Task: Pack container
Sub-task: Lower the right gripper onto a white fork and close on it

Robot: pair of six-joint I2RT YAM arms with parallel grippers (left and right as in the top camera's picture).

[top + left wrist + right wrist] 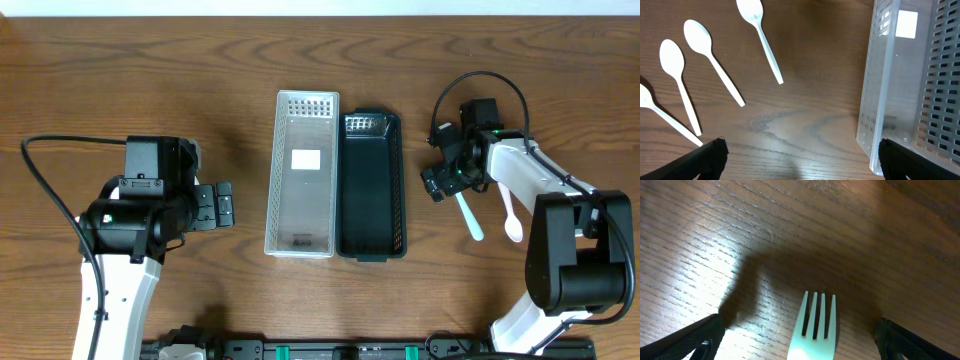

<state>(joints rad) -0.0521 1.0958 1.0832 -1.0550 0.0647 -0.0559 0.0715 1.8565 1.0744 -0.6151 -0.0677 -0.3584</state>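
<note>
Clear perforated container and black container lie side by side in the middle of the table, seemingly empty. White spoons and pale green fork lie outside, unpacked. Left gripper and right gripper are spread wide, holding nothing.

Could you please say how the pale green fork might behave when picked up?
The pale green fork looks like thin plastic, so it is probably light and slightly bendy. Lying flat on the table, it may slide when pinched rather than roll.
</note>
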